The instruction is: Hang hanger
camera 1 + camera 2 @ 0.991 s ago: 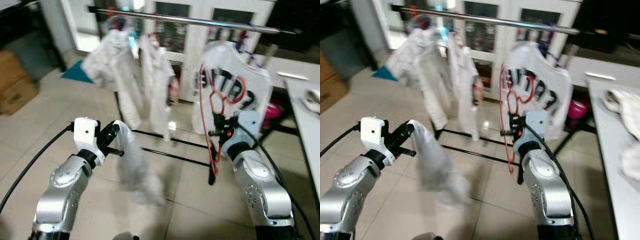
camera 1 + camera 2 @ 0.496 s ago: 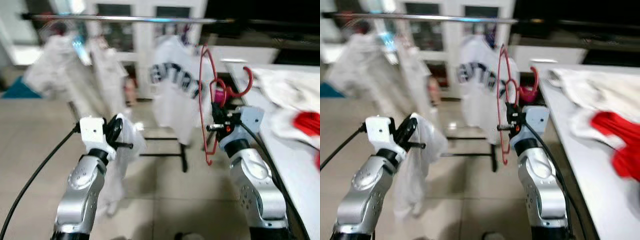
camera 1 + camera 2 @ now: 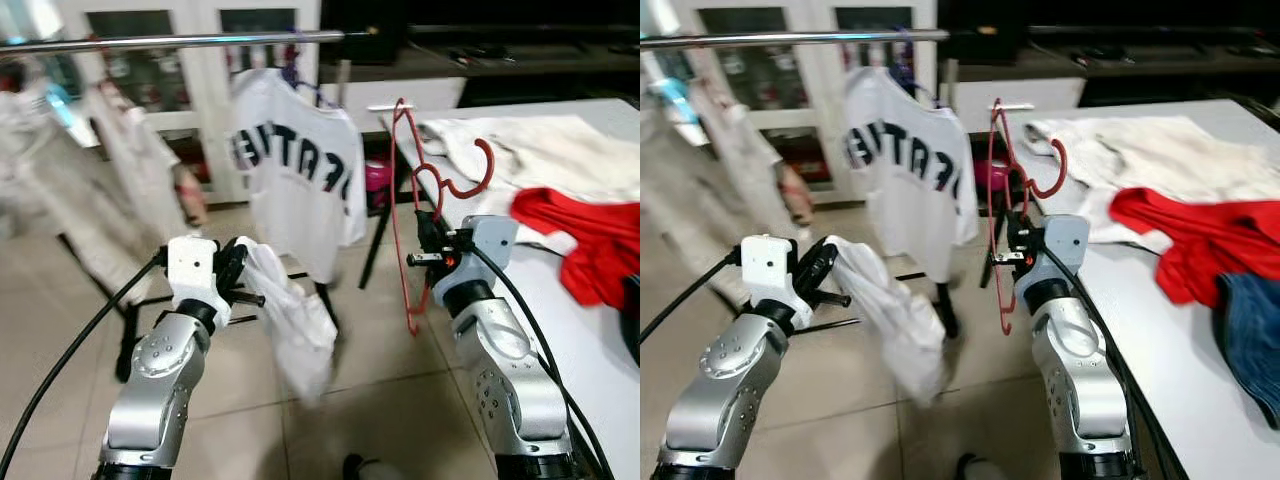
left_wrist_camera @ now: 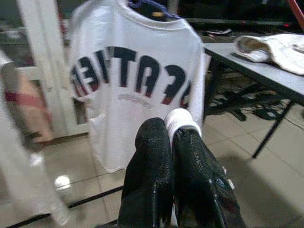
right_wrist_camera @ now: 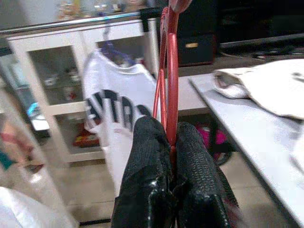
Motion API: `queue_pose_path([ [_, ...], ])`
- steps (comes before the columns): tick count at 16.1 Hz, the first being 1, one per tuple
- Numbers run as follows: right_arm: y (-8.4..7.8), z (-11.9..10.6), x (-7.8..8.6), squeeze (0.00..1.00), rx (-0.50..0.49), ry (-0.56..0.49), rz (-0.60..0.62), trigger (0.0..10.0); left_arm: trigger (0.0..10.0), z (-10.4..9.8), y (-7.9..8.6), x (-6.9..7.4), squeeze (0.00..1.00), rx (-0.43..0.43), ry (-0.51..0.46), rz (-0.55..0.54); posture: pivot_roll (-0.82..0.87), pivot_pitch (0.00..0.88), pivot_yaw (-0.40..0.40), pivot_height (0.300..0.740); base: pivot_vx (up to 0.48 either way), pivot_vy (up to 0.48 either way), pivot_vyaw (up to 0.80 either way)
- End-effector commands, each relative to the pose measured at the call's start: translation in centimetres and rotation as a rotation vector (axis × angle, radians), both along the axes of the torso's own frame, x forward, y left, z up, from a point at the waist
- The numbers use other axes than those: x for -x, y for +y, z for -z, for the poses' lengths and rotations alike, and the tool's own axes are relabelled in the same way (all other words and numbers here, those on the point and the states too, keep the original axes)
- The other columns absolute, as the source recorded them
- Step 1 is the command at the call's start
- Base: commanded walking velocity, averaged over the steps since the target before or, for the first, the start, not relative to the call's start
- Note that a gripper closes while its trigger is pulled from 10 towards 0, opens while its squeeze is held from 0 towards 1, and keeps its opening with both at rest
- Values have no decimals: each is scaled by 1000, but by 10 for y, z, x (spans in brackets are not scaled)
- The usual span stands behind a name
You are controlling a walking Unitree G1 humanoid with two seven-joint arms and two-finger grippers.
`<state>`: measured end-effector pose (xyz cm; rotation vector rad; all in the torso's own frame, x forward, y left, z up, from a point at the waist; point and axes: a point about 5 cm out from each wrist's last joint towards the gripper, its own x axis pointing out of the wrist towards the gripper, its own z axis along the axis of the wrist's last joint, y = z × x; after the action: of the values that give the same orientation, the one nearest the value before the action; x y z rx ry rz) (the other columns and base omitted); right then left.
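the right gripper [image 3: 424, 232] is clenched on the red hanger [image 3: 401, 210], the wire pinched between both fingers in the right wrist view. the hanger stands upright, long axis near vertical, hook [image 3: 478, 170] out to the side and curling toward the table [image 3: 600, 330]. the left gripper [image 3: 238, 270] is clamped on a white garment [image 3: 290, 325], which droops below it toward the floor. the rail [image 3: 180, 41] lies ahead of the robot, above both grippers and off toward the robot's left; a lettered white shirt [image 3: 295, 180] already hangs at its near end. judgement: the hanger is in the right arm, yet the free stretch of rail sits on the left side, so the right arm must raise the hook and carry it leftward over the bar.
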<state>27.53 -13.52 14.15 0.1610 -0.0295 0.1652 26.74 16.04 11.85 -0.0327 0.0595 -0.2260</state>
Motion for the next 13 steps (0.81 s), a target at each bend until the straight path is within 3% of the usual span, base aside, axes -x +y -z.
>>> queue_pose_path([
  [1,-4,3,1,0,10,16,22,10000,10000,-4,-2,-2,0,-18,-11,16,-8,0,13,740,0,0,-800],
  [6,2,6,4,0,12,39,18,10000,10000,-5,0,-1,0,-28,-8,25,-4,0,34,740,0,0,-800],
  [8,1,7,7,0,24,42,33,10000,10000,-9,1,-11,0,-36,-13,34,-18,0,50,740,0,0,-800],
  [13,1,0,10,0,-39,-14,6,10000,10000,-3,-7,-7,0,27,24,61,-36,0,65,740,0,0,-800],
])
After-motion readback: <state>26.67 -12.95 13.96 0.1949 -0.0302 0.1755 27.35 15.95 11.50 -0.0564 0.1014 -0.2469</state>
